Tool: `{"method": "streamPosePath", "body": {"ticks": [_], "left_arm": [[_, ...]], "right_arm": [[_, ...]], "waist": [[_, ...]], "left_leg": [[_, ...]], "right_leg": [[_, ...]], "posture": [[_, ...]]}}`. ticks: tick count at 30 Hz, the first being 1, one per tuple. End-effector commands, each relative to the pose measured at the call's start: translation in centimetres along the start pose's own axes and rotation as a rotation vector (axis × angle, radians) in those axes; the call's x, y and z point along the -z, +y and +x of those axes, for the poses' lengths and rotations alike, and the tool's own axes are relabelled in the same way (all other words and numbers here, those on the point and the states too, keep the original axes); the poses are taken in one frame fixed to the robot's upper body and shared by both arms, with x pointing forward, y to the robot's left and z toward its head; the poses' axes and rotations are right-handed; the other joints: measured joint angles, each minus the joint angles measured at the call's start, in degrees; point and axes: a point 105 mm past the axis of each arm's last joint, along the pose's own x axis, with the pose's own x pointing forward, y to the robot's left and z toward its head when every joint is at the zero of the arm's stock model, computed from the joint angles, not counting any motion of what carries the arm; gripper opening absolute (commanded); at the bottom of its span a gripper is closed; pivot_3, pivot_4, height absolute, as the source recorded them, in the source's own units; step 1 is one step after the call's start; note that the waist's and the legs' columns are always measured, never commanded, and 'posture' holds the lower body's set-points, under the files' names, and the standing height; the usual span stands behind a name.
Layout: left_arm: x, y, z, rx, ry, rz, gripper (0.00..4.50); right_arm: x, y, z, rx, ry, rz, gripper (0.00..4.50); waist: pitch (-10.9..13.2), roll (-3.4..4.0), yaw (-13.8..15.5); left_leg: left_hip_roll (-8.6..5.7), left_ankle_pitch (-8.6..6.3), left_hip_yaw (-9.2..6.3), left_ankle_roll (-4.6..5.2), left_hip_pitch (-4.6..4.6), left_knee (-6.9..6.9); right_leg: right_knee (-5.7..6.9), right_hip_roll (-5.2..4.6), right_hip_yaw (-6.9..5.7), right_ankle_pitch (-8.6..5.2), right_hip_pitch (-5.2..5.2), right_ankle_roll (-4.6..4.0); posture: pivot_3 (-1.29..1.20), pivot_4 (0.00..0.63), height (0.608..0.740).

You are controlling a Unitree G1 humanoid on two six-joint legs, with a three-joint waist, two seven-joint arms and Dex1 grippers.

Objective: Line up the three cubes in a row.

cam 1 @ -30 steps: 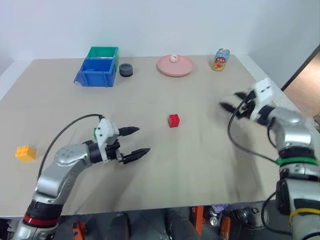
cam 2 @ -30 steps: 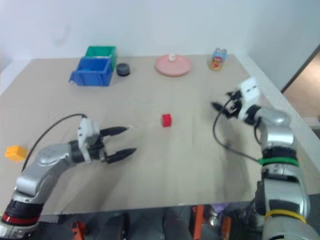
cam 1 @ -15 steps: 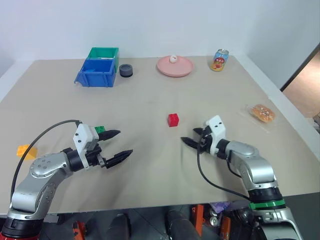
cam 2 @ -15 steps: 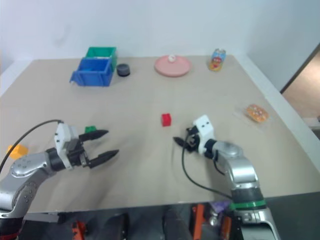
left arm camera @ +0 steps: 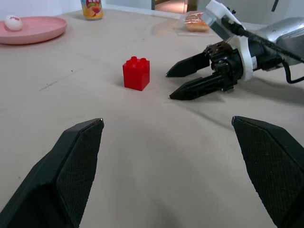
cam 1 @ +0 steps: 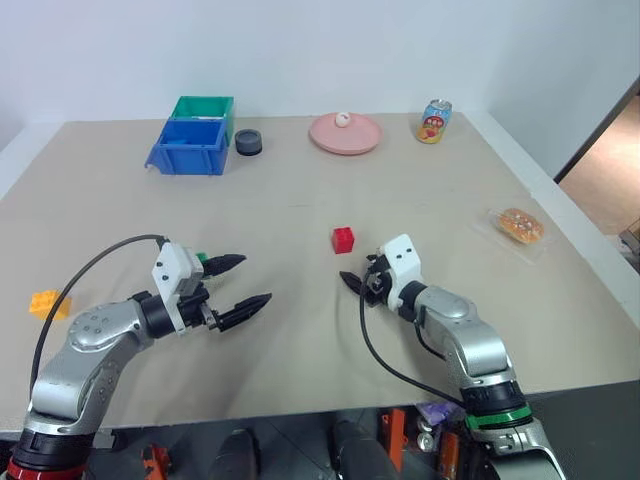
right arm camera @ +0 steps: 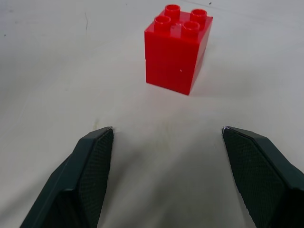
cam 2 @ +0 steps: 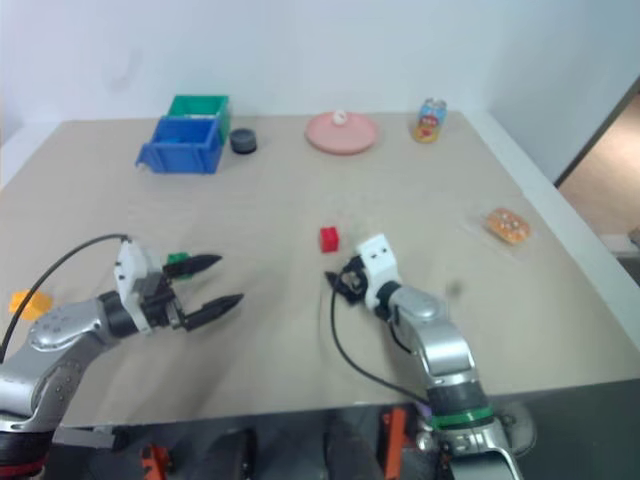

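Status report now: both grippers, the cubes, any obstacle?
Both grippers open, empty. Right gripper points at red cube, not touching. Green cube beside left gripper; yellow cube far left. Nothing in the way.

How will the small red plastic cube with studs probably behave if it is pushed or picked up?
The small red plastic studded cube looks rigid and likely light. Its flat base and square sides suggest sliding, not rolling. The glossy faces may be slightly slippery between the open right end effector fingers.

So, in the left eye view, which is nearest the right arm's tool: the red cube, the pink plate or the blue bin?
From the right tool:
1. Red cube, just beyond its tips.
2. Pink plate, at the table's far side.
3. Blue bin, far side, toward the left.
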Motion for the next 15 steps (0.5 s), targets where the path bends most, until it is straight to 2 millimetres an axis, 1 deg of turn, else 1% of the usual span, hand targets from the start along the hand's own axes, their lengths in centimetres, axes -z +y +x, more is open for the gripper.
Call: {"method": "streamPosePath", "body": {"ticks": [1, 5, 9, 11, 15], "left_arm": [[-1.2, -0.3, 0.4, 0.015, -0.041, 0.034, 4.50], [-1.2, -0.4, 0.8, 0.016, -0.050, 0.030, 4.50], [-1.2, -0.6, 1.0, 0.019, -0.055, 0.024, 4.50], [-1.2, -0.7, 1.1, 0.020, -0.057, 0.022, 4.50], [-1.2, -0.6, 1.1, 0.015, -0.061, 0.020, 4.50]], "right_arm": [[-0.8, 0.5, 0.9, 0.010, -0.029, -0.019, 3.77], [-1.2, 0.1, 1.9, 0.058, -0.046, 0.004, 3.77], [-1.9, 0.1, 2.9, 0.070, -0.071, 0.027, 3.77], [-2.2, 0.2, 3.3, 0.068, -0.080, 0.015, 3.77], [-2.3, -0.2, 3.9, 0.079, -0.085, 0.006, 3.77]], "waist": [[0.00, 0.00, -0.03], [0.00, -0.01, -0.08], [0.00, -0.01, -0.17], [0.00, -0.01, -0.23], [0.00, -0.01, -0.21]], "left_leg": [[0.01, 0.00, 0.00, 0.00, 0.00, -0.01], [0.02, 0.00, 0.00, 0.00, 0.00, -0.03], [0.02, 0.01, 0.00, 0.00, 0.00, -0.01], [0.02, 0.01, 0.00, 0.00, 0.00, -0.02], [0.02, 0.01, 0.00, 0.00, -0.07, -0.05]], "right_leg": [[0.00, 0.01, 0.00, 0.00, -0.01, 0.00], [0.00, 0.03, 0.00, 0.00, -0.02, -0.01], [0.00, 0.03, 0.00, 0.03, -0.02, -0.03], [0.00, 0.03, 0.00, 0.03, -0.03, -0.03], [-0.02, 0.03, 0.00, 0.00, -0.05, 0.00]], "posture": [[0.00, 0.150, 0.740], [0.00, 0.150, 0.740], [0.00, 0.150, 0.740], [0.00, 0.150, 0.740], [0.00, 0.150, 0.740]]}}
